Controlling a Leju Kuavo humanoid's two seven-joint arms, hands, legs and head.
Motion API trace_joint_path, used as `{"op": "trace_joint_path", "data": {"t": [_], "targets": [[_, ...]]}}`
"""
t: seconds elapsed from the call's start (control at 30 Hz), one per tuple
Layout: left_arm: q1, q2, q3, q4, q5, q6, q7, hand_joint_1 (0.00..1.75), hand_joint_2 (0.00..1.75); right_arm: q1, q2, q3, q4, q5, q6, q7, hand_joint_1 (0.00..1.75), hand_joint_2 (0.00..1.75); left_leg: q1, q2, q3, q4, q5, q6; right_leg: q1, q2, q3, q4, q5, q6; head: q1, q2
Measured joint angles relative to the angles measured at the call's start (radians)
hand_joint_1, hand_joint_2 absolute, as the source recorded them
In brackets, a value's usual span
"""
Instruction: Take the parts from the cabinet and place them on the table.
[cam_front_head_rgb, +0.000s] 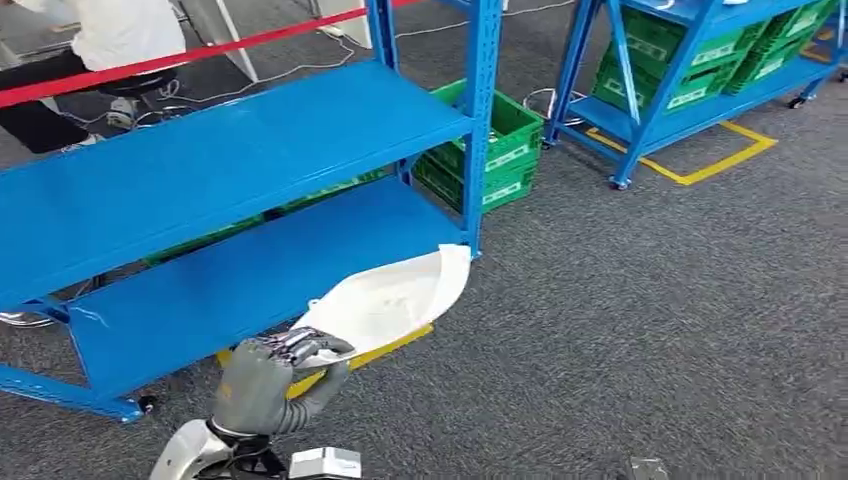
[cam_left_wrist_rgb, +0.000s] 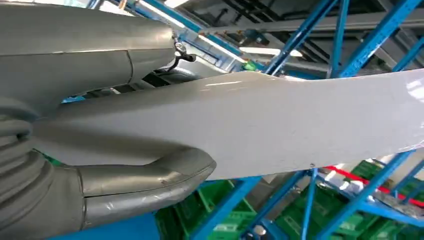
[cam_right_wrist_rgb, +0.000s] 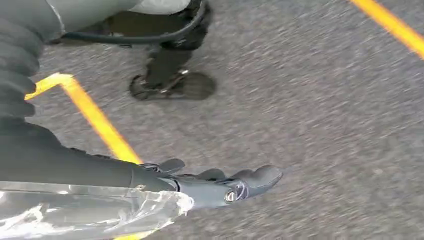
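Lower left of the head view: left hand (cam_front_head_rgb: 262, 378) grips a white curved panel (cam_front_head_rgb: 390, 297) just beside the blue rack (cam_front_head_rgb: 230, 165); right hand (cam_right_wrist_rgb: 220, 186) apparently holds nothing, fingers extended over carpet (cam_right_wrist_rgb: 310, 100).

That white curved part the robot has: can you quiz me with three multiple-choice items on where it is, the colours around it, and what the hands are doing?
1. Where is the white part?
A. Flat on the top shelf
B. Held out over the corner of the blue rack's lower shelf
C. Inside a green crate

2. What colour are the floor lines?
A. Yellow
B. Purple
C. White

3. What is the right hand doing?
A. Gripping the part
B. Holding a crate
C. Hanging over the carpet, holding nothing

Answers: 1 B, the left hand grips its near end. 2 A, yellow lines show on the grey carpet. 3 C, its fingers are extended above bare floor.
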Motion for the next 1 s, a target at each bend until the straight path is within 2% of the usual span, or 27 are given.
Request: {"op": "trace_joint_path", "data": {"t": [0.03,0.07,0.1,0.13,0.2,0.23,0.27,0.3,0.37,0.4,0.43,0.47,0.5,0.53,0.57,0.6,0.63,0.7,0.73,0.77,0.8,0.83,0.87,0.9,0.93,0.97,1.0], "targets": [[0.0,0.0,0.0,0.0,0.005,0.002,0.0,1.75,1.75,0.0,0.0,0.0,0.0,0.0,0.0,0.0,0.0,1.75,-0.002,-0.011,0.057,-0.08,0.031,0.01,0.0,0.012,-0.013,0.0,0.013,0.001,0.0,0.0],[-0.001,0.0,0.0,0.0,0.01,0.004,0.0,1.75,1.75,-0.001,0.0,0.0,0.0,0.0,0.0,0.0,0.0,1.75,-0.003,-0.053,0.118,-0.167,0.038,0.019,-0.003,0.023,-0.024,0.0,0.025,0.003,0.0,0.0],[0.0,0.0,0.0,0.0,0.013,0.006,0.0,1.75,1.75,-0.003,0.0,-0.001,0.0,0.0,0.0,0.0,0.0,1.75,-0.002,-0.073,0.152,-0.233,0.019,0.023,0.005,0.029,-0.036,0.001,0.035,0.008,0.0,0.0],[-0.001,0.0,0.0,0.001,0.014,0.008,-0.002,1.75,1.75,-0.003,0.0,-0.001,0.0,0.0,-0.001,0.001,0.0,1.75,-0.001,-0.071,0.158,-0.251,0.014,0.011,0.001,0.039,-0.041,-0.003,0.05,0.013,0.001,0.0],[0.001,0.0,0.001,0.003,0.016,0.01,-0.003,1.75,1.75,0.006,0.0,-0.003,0.0,-0.001,-0.001,0.002,0.0,1.75,-0.006,-0.056,0.147,-0.247,0.031,0.013,-0.004,0.058,-0.043,-0.023,0.077,0.029,-0.001,0.0],[0.001,0.0,0.002,0.004,0.018,0.011,-0.003,1.75,1.75,0.011,-0.001,-0.004,0.0,-0.002,-0.002,0.002,0.0,1.75,0.002,-0.039,0.136,-0.257,0.043,0.018,0.002,0.071,-0.046,-0.028,0.088,0.036,0.003,0.0],[-0.001,0.0,0.002,0.005,0.023,0.011,-0.003,1.75,1.75,0.012,-0.002,-0.005,0.0,-0.001,-0.002,0.003,0.0,1.75,0.004,-0.024,0.133,-0.258,0.054,0.023,0.006,0.029,-0.059,-0.016,0.053,0.04,0.003,0.0],[0.001,-0.001,0.002,0.006,0.022,0.013,-0.003,1.75,1.75,0.012,-0.002,-0.006,0.0,-0.002,-0.002,0.003,0.0,1.75,0.004,-0.014,0.125,-0.258,0.062,0.032,0.005,-0.005,-0.075,0.029,-0.006,0.042,0.012,0.0],[0.004,0.0,0.004,0.007,0.022,0.013,-0.003,1.75,1.75,0.007,-0.002,-0.006,0.0,-0.002,-0.001,0.003,0.0,1.75,-0.001,0.013,0.107,-0.256,0.077,0.036,0.002,-0.033,-0.109,0.186,-0.117,0.05,0.013,0.0],[0.004,0.0,0.004,0.009,0.022,0.014,-0.003,1.75,1.75,0.006,-0.002,-0.006,0.001,0.0,-0.001,0.003,0.0,1.75,-0.002,0.026,0.096,-0.255,0.086,0.037,0.0,-0.039,-0.118,0.259,-0.146,0.053,0.014,0.0],[0.004,0.0,0.005,0.01,0.026,0.014,-0.003,1.75,1.75,0.006,-0.002,-0.006,0.001,0.0,-0.001,0.003,0.0,1.75,-0.003,0.039,0.084,-0.253,0.095,0.037,-0.001,-0.04,-0.113,0.298,-0.138,0.055,0.013,0.0],[0.004,0.0,0.005,0.011,0.031,0.015,-0.005,1.75,1.75,0.007,-0.002,-0.006,0.001,-0.001,-0.001,0.003,0.0,1.75,-0.005,0.05,0.071,-0.25,0.103,0.036,-0.002,-0.04,-0.088,0.294,-0.106,0.056,0.014,0.0],[0.004,0.0,0.006,0.011,0.034,0.015,-0.006,1.75,1.75,0.007,-0.002,-0.006,0.001,-0.002,-0.001,0.003,0.0,1.75,-0.005,0.06,0.059,-0.247,0.11,0.034,-0.003,-0.043,-0.046,0.255,-0.07,0.056,0.013,0.0],[0.003,0.0,0.007,0.011,0.035,0.016,-0.008,1.75,1.75,0.006,-0.002,-0.007,0.001,-0.002,-0.001,0.003,0.0,1.75,-0.006,0.069,0.047,-0.244,0.118,0.031,-0.002,-0.055,0.018,0.18,-0.047,0.054,0.013,0.0],[0.003,0.0,0.008,0.011,0.042,0.016,-0.012,1.75,1.75,0.004,-0.002,-0.007,0.001,-0.002,-0.001,0.002,0.0,1.75,-0.008,0.075,0.04,-0.24,0.125,0.027,-0.002,-0.079,0.089,0.09,-0.051,0.052,0.013,0.0],[0.004,-0.001,0.009,0.011,0.047,0.017,-0.015,1.75,1.75,-0.003,-0.002,-0.008,0.0,-0.003,-0.001,0.001,0.0,1.75,-0.015,0.084,0.032,-0.237,0.131,0.021,0.007,-0.112,0.157,-0.011,-0.099,0.054,0.015,0.0],[0.002,0.0,0.01,0.011,0.052,0.018,-0.018,1.75,1.75,-0.008,-0.002,-0.008,0.0,-0.003,-0.001,-0.001,0.0,1.75,-0.014,0.093,0.033,-0.237,0.139,0.018,0.01,-0.105,0.163,-0.03,-0.101,0.036,0.007,0.0],[-0.004,-0.002,0.01,0.012,0.052,0.018,-0.023,1.75,1.75,-0.007,-0.002,-0.012,0.001,-0.005,0.0,-0.003,0.0,1.75,-0.008,0.109,0.031,-0.239,0.156,0.011,0.015,-0.084,0.137,-0.03,-0.087,0.026,0.01,0.0],[-0.004,-0.002,0.01,0.013,0.052,0.018,-0.023,1.75,1.75,-0.004,-0.002,-0.013,0.001,-0.005,0.0,-0.002,0.0,1.75,-0.008,0.115,0.028,-0.239,0.163,0.005,0.014,-0.078,0.127,-0.033,-0.077,0.015,0.011,0.0],[-0.005,-0.001,0.01,0.014,0.056,0.018,-0.026,1.75,1.75,-0.003,-0.002,-0.014,0.001,-0.005,0.0,-0.003,0.0,1.75,-0.004,0.088,0.02,-0.233,0.142,-0.006,0.008,-0.072,0.119,-0.035,-0.063,0.003,0.011,0.0],[-0.004,-0.001,0.01,0.014,0.059,0.018,-0.027,1.75,1.75,-0.003,-0.003,-0.016,0.001,-0.006,0.0,-0.003,0.0,1.75,-0.003,0.042,0.009,-0.204,0.083,-0.014,0.006,-0.064,0.109,-0.035,-0.049,-0.004,0.008,0.0],[-0.004,0.0,0.01,0.015,0.066,0.018,-0.031,1.75,1.75,-0.007,-0.004,-0.018,0.001,-0.006,0.0,-0.005,0.0,1.75,-0.001,0.02,-0.007,-0.14,0.014,-0.017,0.005,-0.055,0.09,-0.035,-0.033,-0.009,0.007,0.0],[-0.005,0.0,0.01,0.016,0.068,0.018,-0.034,1.75,1.75,-0.009,-0.004,-0.019,0.001,-0.008,0.0,-0.006,0.0,1.75,0.0,0.011,-0.026,-0.06,-0.045,-0.019,0.005,-0.043,0.07,-0.035,-0.017,-0.01,0.006,0.0],[-0.007,0.0,0.01,0.019,0.071,0.018,-0.039,1.75,1.75,-0.009,-0.004,-0.021,0.001,-0.009,0.0,-0.008,0.0,1.75,0.0,0.008,-0.039,0.009,-0.08,-0.018,0.005,-0.032,0.052,-0.034,-0.003,-0.01,0.006,0.0],[-0.008,0.0,0.011,0.021,0.072,0.017,-0.042,1.75,1.75,-0.008,-0.004,-0.022,0.001,-0.01,0.0,-0.009,0.0,1.75,0.0,0.005,-0.04,0.053,-0.086,-0.017,0.005,-0.022,0.034,-0.034,0.012,-0.01,0.006,0.0],[-0.008,0.0,0.011,0.022,0.075,0.017,-0.042,1.75,1.75,-0.006,-0.004,-0.023,0.001,-0.011,0.0,-0.01,0.0,1.75,0.0,0.004,-0.025,0.058,-0.062,-0.015,0.005,-0.012,0.015,-0.034,0.027,-0.009,0.006,0.0],[-0.009,0.0,0.011,0.022,0.076,0.017,-0.042,1.75,1.75,-0.006,-0.004,-0.023,0.001,-0.012,0.0,-0.01,0.0,1.75,0.0,0.003,0.005,0.032,-0.02,-0.011,0.005,-0.001,-0.005,-0.034,0.042,-0.007,0.006,0.0]]}}
